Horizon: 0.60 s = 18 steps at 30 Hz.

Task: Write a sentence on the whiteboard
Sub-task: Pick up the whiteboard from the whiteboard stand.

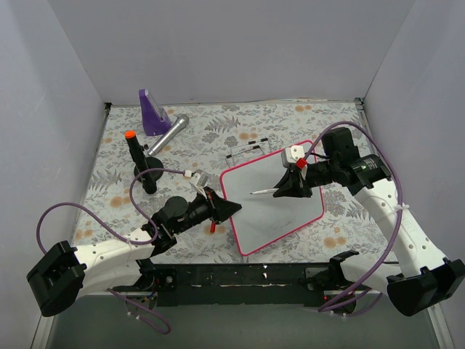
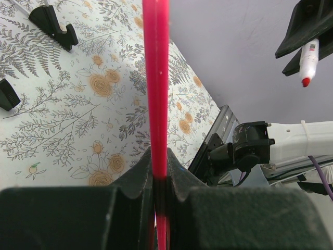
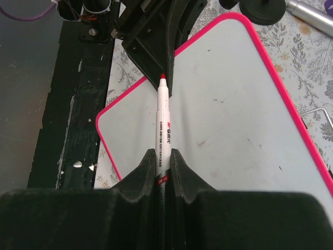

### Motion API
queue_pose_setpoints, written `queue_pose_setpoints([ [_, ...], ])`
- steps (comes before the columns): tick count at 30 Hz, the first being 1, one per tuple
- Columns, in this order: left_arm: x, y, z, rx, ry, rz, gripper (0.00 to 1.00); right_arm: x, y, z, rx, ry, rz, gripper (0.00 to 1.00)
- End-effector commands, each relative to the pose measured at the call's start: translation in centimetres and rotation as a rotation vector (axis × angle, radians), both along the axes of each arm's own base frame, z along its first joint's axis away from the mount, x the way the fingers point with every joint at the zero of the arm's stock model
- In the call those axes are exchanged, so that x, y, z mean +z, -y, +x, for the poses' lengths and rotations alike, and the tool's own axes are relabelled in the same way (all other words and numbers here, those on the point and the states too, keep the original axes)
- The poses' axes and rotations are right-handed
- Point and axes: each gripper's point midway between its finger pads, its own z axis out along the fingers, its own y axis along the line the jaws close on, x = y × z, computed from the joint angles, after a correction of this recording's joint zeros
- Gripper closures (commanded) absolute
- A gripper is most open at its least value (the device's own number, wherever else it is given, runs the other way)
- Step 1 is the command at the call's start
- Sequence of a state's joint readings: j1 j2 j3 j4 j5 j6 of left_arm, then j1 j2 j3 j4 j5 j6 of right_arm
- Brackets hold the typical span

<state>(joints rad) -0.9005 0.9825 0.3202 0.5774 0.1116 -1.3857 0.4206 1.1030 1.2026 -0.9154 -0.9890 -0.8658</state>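
Note:
The whiteboard (image 1: 280, 214) lies in the middle of the table, white with a pink frame. Its surface (image 3: 234, 104) shows only faint smudges; no red sentence is visible. My left gripper (image 1: 231, 209) is shut on the board's left frame edge (image 2: 156, 78), which runs straight up out of the closed jaws (image 2: 160, 159). My right gripper (image 1: 282, 190) is shut on a white marker (image 3: 164, 125) with a red tip. The marker (image 1: 263, 191) is held over the board, tip pointing at the left gripper. In the left wrist view the marker (image 2: 308, 62) hangs clear of the board.
A purple wedge-shaped object (image 1: 152, 113) and a silver cylinder (image 1: 169, 133) lie at the back left. A black marker with an orange cap (image 1: 136, 156) stands in a black base. A silver wire stand with black sleeves lies behind the board. A black bar (image 1: 240, 276) runs along the near edge.

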Motion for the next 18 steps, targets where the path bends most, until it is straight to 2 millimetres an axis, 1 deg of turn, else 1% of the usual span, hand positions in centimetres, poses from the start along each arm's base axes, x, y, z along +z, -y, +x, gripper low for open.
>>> queue_pose_setpoints([
  [1, 4.7, 0.2, 0.1, 0.006, 0.105, -0.131, 1.00, 2.3, -0.6, 0.5, 0.004, 0.053, 0.035, 0.99],
  [12, 4.0, 0.1, 0.2, 0.017, 0.094, -0.118, 1.00, 3.2, -1.1, 0.6, 0.002, 0.047, 0.054, 0.99],
  [18, 4.0, 0.1, 0.3, 0.020, 0.094, -0.118, 1.00, 3.7, -1.5, 0.9, 0.001, 0.039, 0.060, 0.99],
])
